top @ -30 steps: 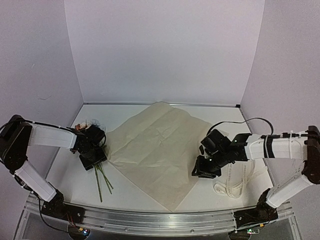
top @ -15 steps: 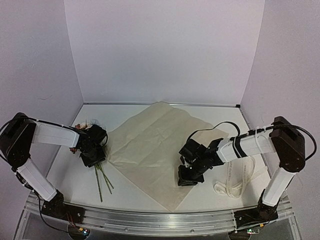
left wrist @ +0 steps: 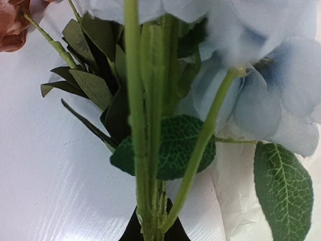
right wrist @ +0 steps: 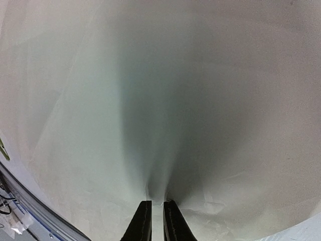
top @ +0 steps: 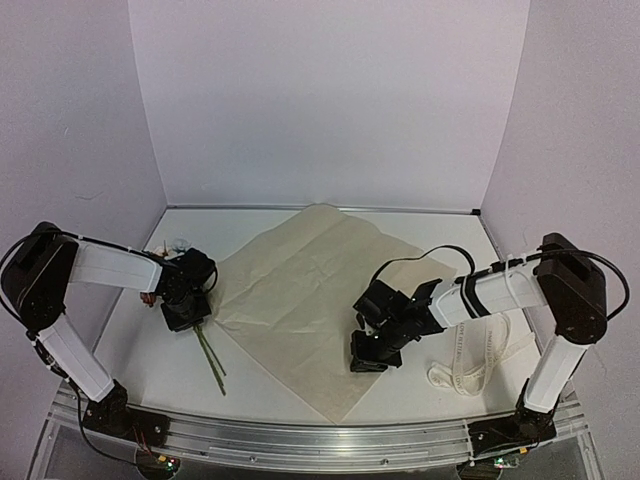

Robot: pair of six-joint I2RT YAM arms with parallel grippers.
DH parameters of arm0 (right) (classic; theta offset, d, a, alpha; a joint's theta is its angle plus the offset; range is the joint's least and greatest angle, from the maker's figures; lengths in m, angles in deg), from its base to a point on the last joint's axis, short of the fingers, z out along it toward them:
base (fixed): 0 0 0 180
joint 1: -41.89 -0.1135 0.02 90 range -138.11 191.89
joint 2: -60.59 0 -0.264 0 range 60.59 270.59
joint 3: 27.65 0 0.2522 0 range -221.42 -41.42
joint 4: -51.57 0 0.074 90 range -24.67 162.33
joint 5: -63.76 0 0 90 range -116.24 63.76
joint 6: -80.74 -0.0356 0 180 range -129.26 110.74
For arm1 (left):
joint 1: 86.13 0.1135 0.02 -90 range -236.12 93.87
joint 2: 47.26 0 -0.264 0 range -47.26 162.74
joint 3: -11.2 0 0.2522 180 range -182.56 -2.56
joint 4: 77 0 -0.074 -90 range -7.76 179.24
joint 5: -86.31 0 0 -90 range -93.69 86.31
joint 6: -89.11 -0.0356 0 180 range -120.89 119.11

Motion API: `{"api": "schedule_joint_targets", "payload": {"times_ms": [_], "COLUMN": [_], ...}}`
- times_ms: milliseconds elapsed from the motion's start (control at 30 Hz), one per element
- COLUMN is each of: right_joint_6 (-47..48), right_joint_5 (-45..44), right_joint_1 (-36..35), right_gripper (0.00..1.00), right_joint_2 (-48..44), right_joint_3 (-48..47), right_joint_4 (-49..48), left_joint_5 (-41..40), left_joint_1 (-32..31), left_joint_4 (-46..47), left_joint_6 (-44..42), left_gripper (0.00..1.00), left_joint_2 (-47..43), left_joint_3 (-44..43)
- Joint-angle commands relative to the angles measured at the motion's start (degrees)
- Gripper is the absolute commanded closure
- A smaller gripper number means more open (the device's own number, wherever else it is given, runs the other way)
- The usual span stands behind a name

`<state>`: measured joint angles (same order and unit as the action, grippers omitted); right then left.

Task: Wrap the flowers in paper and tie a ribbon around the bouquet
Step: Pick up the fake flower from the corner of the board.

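Showing one paper sheet (top: 300,285), one ribbon (top: 470,366), one flower bunch (left wrist: 173,145).

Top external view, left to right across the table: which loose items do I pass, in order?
flowers → paper → ribbon

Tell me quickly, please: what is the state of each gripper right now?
Left gripper: closed on the stems of the flowers.
Right gripper: slightly open, fingertips at the paper.
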<state>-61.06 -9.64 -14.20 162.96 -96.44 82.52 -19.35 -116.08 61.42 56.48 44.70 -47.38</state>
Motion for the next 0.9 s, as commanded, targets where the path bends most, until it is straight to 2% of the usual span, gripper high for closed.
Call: {"api": "schedule_joint_targets", "payload": {"times_ms": [0, 200, 500, 700, 867], "right_joint_6": [-1.4, -2.0, -2.5, -4.5, 1.1], "right_joint_5": [-1.0, -1.1, -1.1, -2.6, -7.1], "right_joint_1": [-0.7, -1.0, -2.2, -3.1, -0.3], "right_gripper": [0.92, 0.92, 0.93, 0.93, 0.80], "right_joint_2": [1.5, 1.3, 0.7, -1.6, -9.9], "right_joint_3": [-0.7, -1.1, -3.7, -5.8, -6.4], "right_joint_4": [0.8, 1.1, 3.7, 3.7, 10.5], "left_joint_5": [-2.6, -8.8, -10.6, -4.0, -0.8], "left_joint_1": [0.2, 0.2, -1.4, -4.9, -8.9], "left_joint_4": [-6.5, -13.0, -16.2, -13.5, -10.1], "left_joint_6": [-2.5, -4.8, -14.4, -21.4, -22.8], "left_gripper": [1.00, 1.00, 1.00, 1.00, 1.00], "left_joint_2": [-0.7, -5.2, -10.7, -6.3, 2.4], "left_joint_3": [-2.3, -5.5, -15.0, -26.7, -37.8]}}
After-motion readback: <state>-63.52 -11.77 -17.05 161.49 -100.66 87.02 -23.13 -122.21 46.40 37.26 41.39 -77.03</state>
